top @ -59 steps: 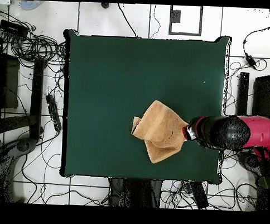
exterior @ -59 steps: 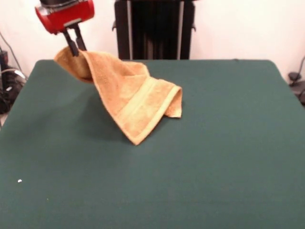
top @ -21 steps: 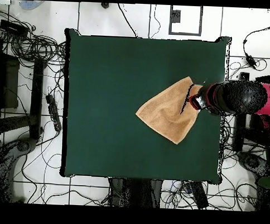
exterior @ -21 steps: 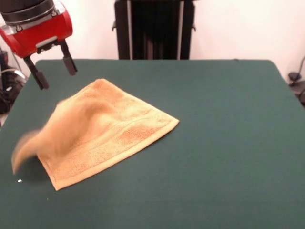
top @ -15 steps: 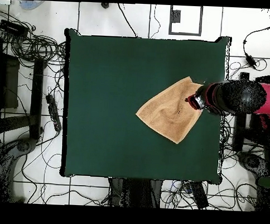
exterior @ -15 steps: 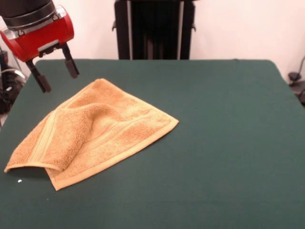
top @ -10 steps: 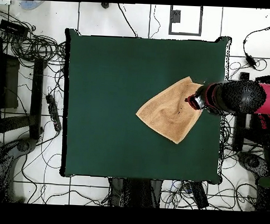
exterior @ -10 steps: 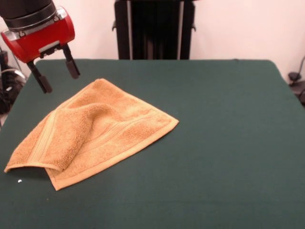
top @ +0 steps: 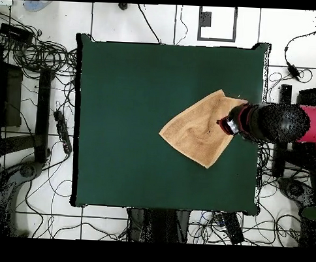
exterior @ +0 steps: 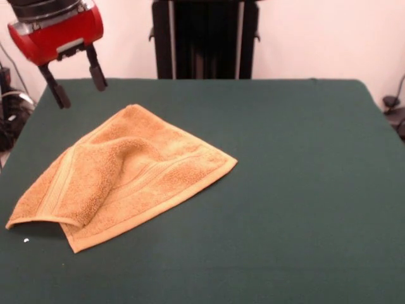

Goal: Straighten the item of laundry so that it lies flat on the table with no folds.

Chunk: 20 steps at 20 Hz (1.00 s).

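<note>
One terry towel (exterior: pixel 120 174), golden-tan, one corner folded over, on green felt table (exterior: pixel 285 190). One gripper (exterior: pixel 76 81), fingers apart, empty.

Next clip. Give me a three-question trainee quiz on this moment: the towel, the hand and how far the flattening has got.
1. True or false: the hand is gripping the towel.
2. Which part of the towel is not flat in the front view? A) the corner nearest the picture's right B) the left part, folded over on itself C) none, it lies flat
3. Fill in: the towel rests on the green ____.

Key: 1. False: the hand is open, raised clear of the towel, above its left part. 2. B. 3. table.
</note>
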{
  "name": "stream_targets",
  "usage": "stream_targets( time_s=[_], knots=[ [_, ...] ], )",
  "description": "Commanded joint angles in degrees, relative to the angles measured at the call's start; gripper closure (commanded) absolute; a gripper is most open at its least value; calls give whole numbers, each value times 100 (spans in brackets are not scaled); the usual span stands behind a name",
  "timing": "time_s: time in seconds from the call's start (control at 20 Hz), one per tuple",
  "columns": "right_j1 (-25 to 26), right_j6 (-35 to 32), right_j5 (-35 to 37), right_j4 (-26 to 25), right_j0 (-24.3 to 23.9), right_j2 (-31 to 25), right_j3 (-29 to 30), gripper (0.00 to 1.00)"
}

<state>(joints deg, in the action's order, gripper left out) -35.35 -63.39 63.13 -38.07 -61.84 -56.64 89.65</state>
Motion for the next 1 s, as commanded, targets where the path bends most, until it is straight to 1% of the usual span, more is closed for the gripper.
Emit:
stream_targets(
  time_s=[0.05,0.2,0.35,0.6,0.85,1.0],
  knots=[
    [-709,-1135,-1253,92,203,98,1803,0],
    [-937,-1678,-1787,101,250,327,2245,0],
    [-1107,-2003,-2220,145,382,628,2568,0],
    [-1396,-2588,-2752,168,752,1236,2913,0],
    [-1368,-2977,-3318,184,1190,1866,3111,0],
    [-1331,-3233,-3785,138,1474,2232,3202,0]
  ],
)
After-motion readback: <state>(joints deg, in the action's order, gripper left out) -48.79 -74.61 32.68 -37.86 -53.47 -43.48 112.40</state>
